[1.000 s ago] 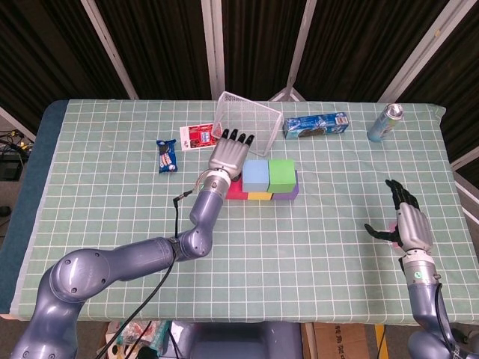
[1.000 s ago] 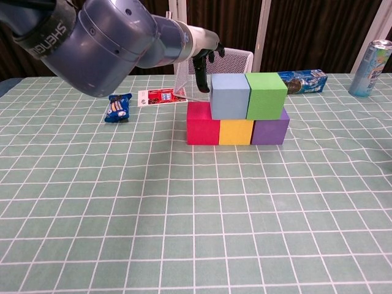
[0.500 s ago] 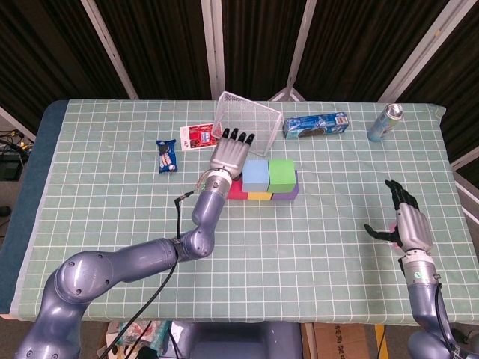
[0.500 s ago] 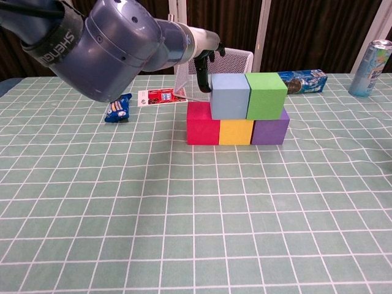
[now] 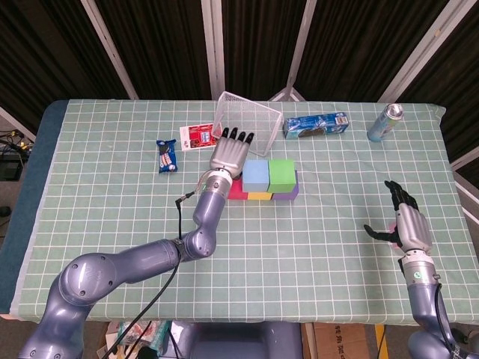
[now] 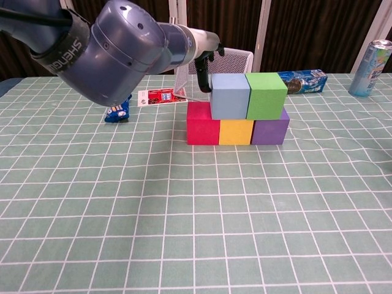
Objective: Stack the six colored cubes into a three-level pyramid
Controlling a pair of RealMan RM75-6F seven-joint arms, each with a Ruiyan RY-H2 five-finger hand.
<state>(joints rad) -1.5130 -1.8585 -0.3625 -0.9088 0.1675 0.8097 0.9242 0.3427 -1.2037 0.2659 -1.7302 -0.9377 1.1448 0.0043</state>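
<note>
Red (image 5: 235, 192), yellow (image 5: 260, 197) and purple (image 5: 288, 194) cubes form a row mid-table. A light blue cube (image 5: 257, 174) and a green cube (image 5: 281, 173) sit on top of them, side by side. My left hand (image 5: 228, 155) lies flat with its fingers straight, just left of the light blue cube and above the red one. In the chest view its thumb tip reaches the blue cube's (image 6: 229, 96) left face. My right hand (image 5: 410, 224) hovers at the near right, fingers straight, thumb out. A sliver of pink (image 5: 390, 227) shows beside its thumb.
A tilted wire basket (image 5: 247, 116) stands just behind the stack. A blue cookie pack (image 5: 316, 125) and a can (image 5: 385, 123) lie at the back right. A small blue snack (image 5: 167, 156) and a red-white card (image 5: 198, 136) lie at the back left.
My left forearm and elbow have shifted slightly, while the hand stays beside the light blue cube. The cubes and right hand have not moved.
</note>
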